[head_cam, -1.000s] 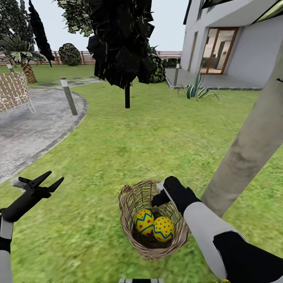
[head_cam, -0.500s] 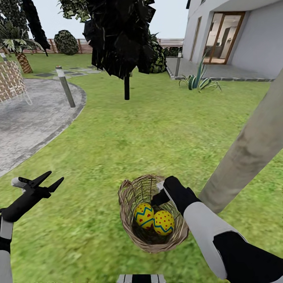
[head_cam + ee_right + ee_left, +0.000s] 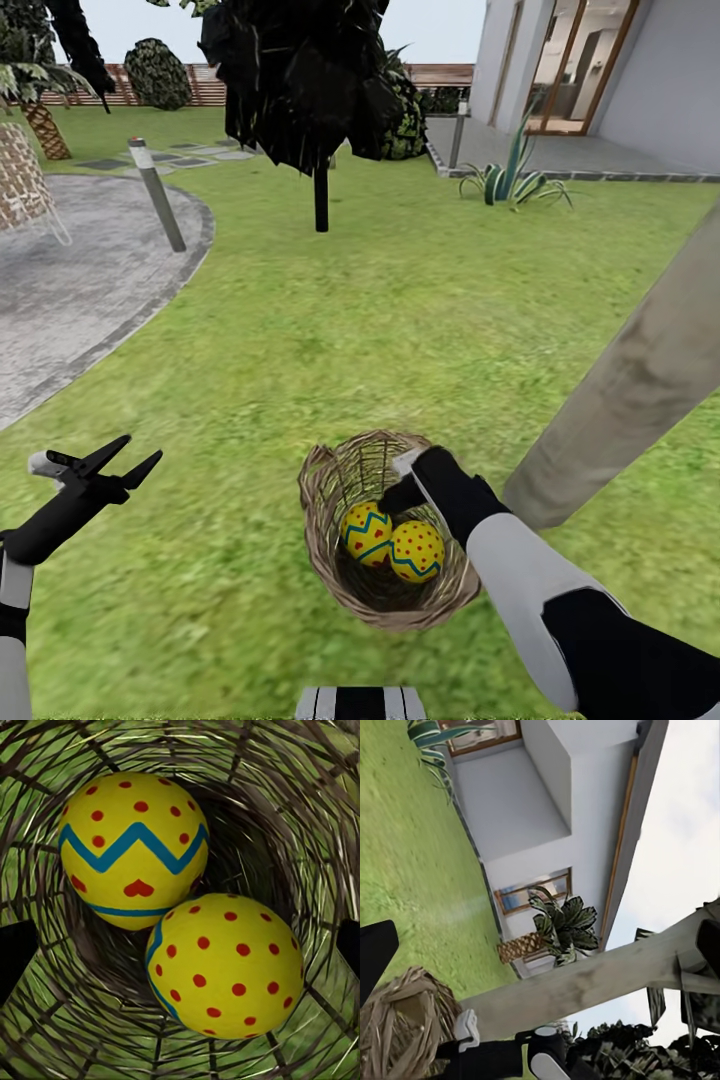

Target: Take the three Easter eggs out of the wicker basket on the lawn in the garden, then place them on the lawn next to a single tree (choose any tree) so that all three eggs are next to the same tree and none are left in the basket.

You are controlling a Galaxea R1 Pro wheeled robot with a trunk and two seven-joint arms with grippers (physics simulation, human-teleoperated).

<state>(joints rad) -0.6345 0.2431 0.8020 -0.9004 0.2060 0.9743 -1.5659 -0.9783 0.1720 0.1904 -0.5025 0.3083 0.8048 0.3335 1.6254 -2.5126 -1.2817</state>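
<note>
Wicker basket on the lawn beside the pale tree trunk, two eggs inside. Right hand at its rim, grip indeterminable; left hand spread.

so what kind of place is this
Most likely a home garden: a mown lawn with trees, a white house with glass doors, and a wooden fence at the back.
</note>
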